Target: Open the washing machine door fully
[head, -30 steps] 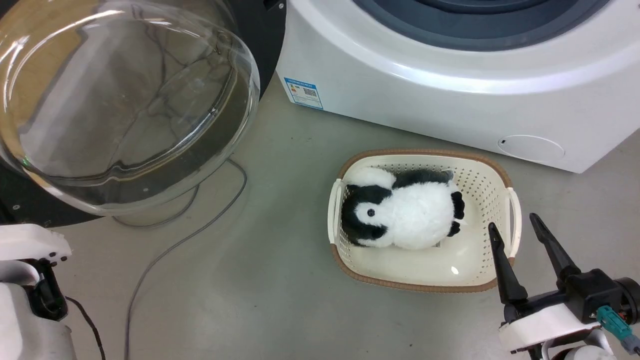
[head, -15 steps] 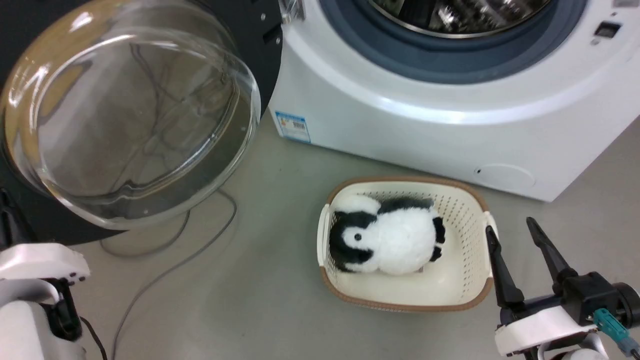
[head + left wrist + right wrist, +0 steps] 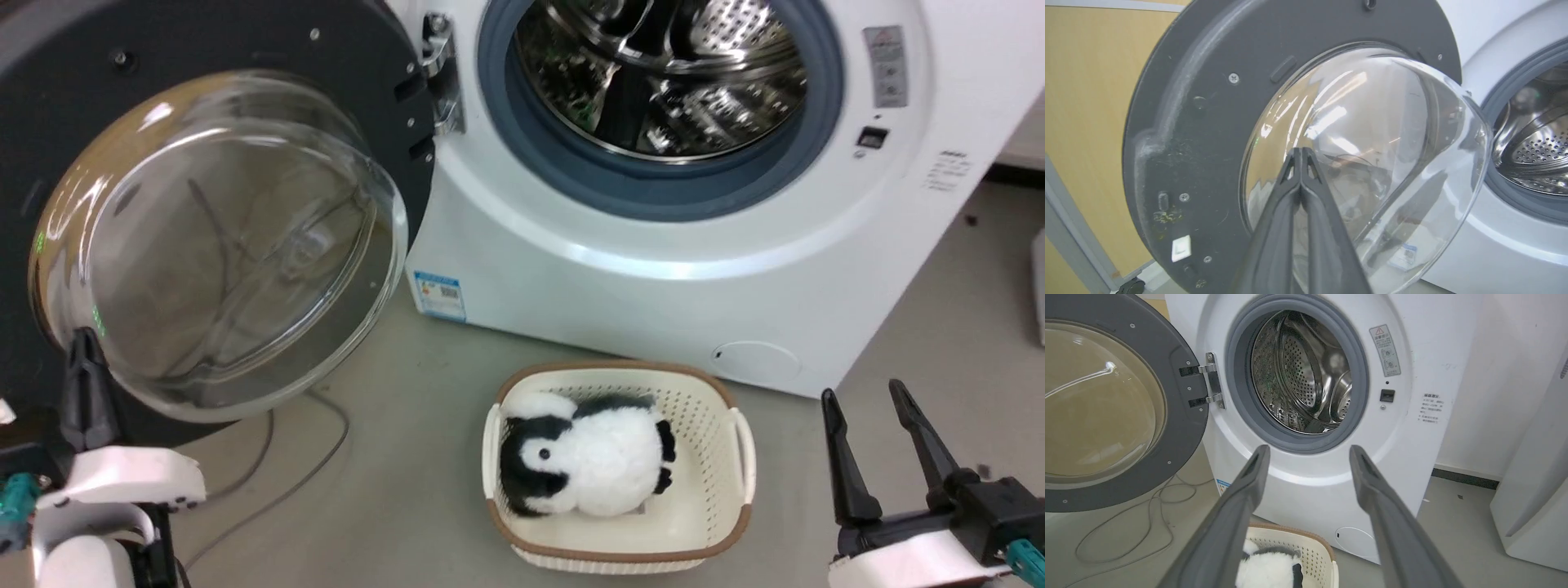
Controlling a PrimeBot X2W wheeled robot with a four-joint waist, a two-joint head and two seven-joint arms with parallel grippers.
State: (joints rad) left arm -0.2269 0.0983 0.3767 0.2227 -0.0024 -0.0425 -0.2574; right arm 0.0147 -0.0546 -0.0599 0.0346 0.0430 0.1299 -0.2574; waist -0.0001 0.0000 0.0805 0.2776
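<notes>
1. Door [image 3: 220, 237] hangs at the left, swung wide off the washer [image 3: 653, 269], with its inner face and glass bowl turned toward the robot. It looks close to fully open.
2. Left gripper [image 3: 1300, 152] is near the door's lower left. Its fingers are pressed together with nothing between them and the tips aim at the bowl. Whether they touch the glass cannot be told.
3. Any swing left is best won by pushing on the dark ring [image 3: 1180, 134], on the side far from the hinge. On the glass the tips could slip.
4. Hinge [image 3: 441, 73] sits at the door's right edge. The push should follow its arc slowly and stop once it resists.
5. Drum mouth [image 3: 661, 82] stands uncovered, right of the hinge.
6. Basket [image 3: 612, 369] with a toy penguin [image 3: 588, 457] lies on the floor near the washer. It seems clear of the door's path.
7. Right gripper [image 3: 862, 390] hovers at the near right, fingers spread and empty. It is best kept out of this step.
</notes>
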